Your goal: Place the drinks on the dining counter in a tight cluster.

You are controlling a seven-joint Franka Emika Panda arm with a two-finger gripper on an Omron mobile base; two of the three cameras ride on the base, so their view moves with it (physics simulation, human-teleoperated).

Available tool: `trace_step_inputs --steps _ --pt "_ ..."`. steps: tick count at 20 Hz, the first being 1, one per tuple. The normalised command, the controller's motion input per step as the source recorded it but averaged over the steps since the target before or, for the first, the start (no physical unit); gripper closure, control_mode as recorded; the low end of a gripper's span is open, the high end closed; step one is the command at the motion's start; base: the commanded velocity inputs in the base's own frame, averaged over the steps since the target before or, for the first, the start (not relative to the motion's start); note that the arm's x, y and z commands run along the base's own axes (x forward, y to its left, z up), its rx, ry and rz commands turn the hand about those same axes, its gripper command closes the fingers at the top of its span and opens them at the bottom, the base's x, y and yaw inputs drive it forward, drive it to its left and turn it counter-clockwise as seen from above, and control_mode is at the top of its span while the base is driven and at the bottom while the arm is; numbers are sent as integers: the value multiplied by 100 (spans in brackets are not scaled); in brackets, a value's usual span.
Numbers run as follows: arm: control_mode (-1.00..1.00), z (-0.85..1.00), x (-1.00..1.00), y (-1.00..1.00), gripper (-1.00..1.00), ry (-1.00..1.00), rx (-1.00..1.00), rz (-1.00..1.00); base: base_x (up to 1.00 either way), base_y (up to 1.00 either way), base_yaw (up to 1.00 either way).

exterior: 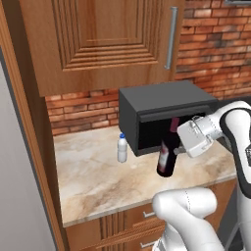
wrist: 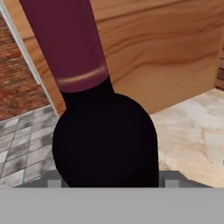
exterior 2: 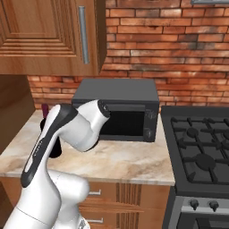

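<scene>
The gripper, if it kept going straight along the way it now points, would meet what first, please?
The gripper is already against the wine bottle, whose dark body fills the hand view between its fingertips, so that bottle comes first. Beyond it lies a wooden panel, though how far is unclear.

We find no readable text, label, brand, number or sign anywhere. The wine bottle (exterior: 167, 156) shows a plain pale band below its red neck and an unreadable pale label on its dark body, and the small white bottle (exterior: 122, 148) carries no legible label.
</scene>
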Motion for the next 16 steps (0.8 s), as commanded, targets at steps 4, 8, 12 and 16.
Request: trace_step_inputs --steps 4,8,12,16 --pt "100 0 0 0 100 0 0 0 -91 -9 -1" --pt "100 0 0 0 100 0 0 0 -100 -22 -4" --pt "100 0 0 0 100 0 0 0 -100 -33 -5" --pt "100 0 0 0 100 0 0 0 -100 -16 6"
